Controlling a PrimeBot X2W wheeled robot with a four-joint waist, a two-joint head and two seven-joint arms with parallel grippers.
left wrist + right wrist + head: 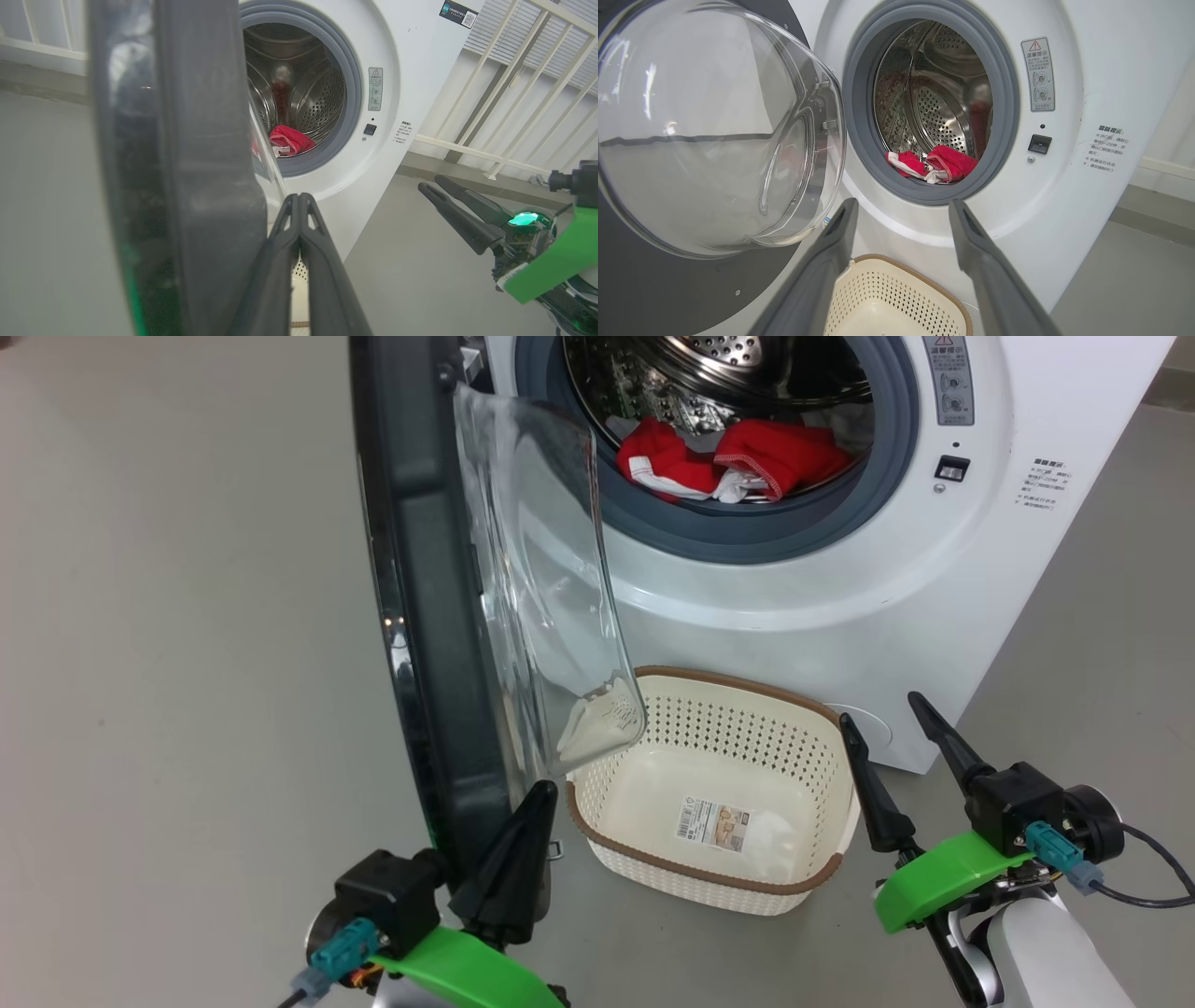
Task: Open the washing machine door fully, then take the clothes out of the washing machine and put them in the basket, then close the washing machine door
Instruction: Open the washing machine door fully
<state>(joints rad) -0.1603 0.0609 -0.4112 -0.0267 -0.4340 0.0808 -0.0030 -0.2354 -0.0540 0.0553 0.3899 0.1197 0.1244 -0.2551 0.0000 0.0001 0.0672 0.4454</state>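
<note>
Floor: smooth, matt grey floor (187, 616), evenly lit; the machine and the basket both stand on it.
Room edge: a white slatted railing (514, 93) runs behind the machine in the left wrist view, with a raised grey kerb beneath it.
Machine: big white front-loading washing machine (840, 597) with a grey rubber gasket (747, 537) around a perforated steel drum (943, 116); a grey warning sticker (1038, 74) sits beside the opening.
Door: large round washing machine door (420, 616) with a wide glossy black rim, swung out on the robot's left and seen edge-on from the head view. Its bulging clear glass bowl (541, 597) faces the basket side.
Basket: small rectangular cream-white plastic basket (728, 728) with perforated sides and a brown woven-look rim, on the floor just in front of the machine, below the opening, with only a paper label (714, 823) on its bottom.
Clothes: soft bright red clothes (747, 462) with white trim, lying in the drum at its front lip, against the gasket.
Right gripper: right gripper (879, 709) with its two long dark fingers spread wide and nothing between them, held in the air by the basket's right end.
Left gripper: left gripper (540, 793) pressed fully closed on nothing, just beside the door's lower inner edge – contact cannot be told.
</note>
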